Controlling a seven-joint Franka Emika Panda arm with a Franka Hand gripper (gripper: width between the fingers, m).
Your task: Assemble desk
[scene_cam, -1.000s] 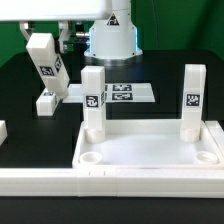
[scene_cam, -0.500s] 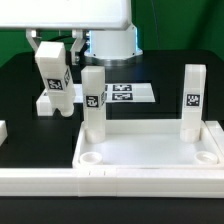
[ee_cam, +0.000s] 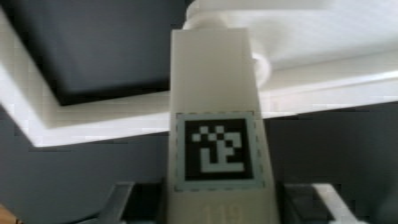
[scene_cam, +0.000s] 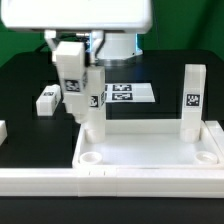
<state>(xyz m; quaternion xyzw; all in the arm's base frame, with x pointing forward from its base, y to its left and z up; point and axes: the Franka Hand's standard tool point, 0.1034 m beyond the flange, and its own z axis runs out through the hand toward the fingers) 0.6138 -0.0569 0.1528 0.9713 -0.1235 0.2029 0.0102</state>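
Observation:
My gripper (scene_cam: 70, 46) is shut on a white square-section leg (scene_cam: 72, 72) with a black-and-white tag, held upright above the table. It hangs just to the exterior view's left of an upright leg (scene_cam: 94, 112) standing at the back left corner of the white tray-like desk top (scene_cam: 140, 150). A second upright leg (scene_cam: 193, 100) stands at the back right corner. In the wrist view the held leg (ee_cam: 217, 110) fills the middle, and a jaw of the gripper (ee_cam: 217, 208) stands on each side of it. The desk top's rim (ee_cam: 338, 100) lies beneath.
Another tagged leg (scene_cam: 47, 100) lies flat on the black table at the exterior view's left. The marker board (scene_cam: 125, 93) lies behind the desk top. A long white rail (scene_cam: 40, 181) runs along the front, and a white part (scene_cam: 3, 130) shows at the left edge.
The gripper has carried the leg toward the exterior view's right, from above the lying leg to right beside the upright back-left leg. The grip has not changed.

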